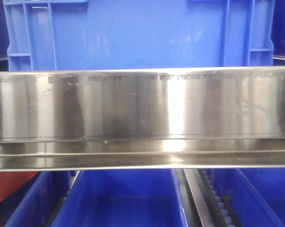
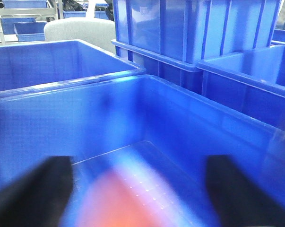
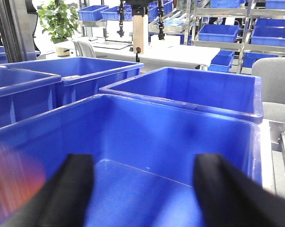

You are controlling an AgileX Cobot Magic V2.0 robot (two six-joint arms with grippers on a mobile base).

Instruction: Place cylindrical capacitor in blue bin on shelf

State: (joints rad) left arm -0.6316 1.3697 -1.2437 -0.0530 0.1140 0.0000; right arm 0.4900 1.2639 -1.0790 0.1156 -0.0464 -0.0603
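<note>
From my front camera all I get is the shelf's brushed steel rail [image 1: 142, 111] filling the middle, a blue crate [image 1: 133, 35] standing above it and the mouths of lower blue bins [image 1: 123, 201] below, with a roller track [image 1: 218, 198] running between two of them. My left gripper [image 2: 137, 189] hangs over an open blue bin [image 2: 133, 118], its two black fingers [image 2: 33, 194] spread wide apart; between them sits a blurred orange-red patch, low in the frame, which I cannot identify. It may be the cylindrical capacitor, but nothing sharp enough shows to say so, nor whether it is held or lying loose. My right gripper [image 3: 147, 194] is likewise held wide over another blue bin [image 3: 170, 137], fingers [image 3: 66, 194] apart with only bare bin floor between them; a similar orange smear sits at the far left edge of that view. I judge we are at the release or just-before-release stage over a bin. Before I move on I would want a sharper look to confirm where the capacitor lies, then lift the left arm straight up, clear of the bin walls.
</note>
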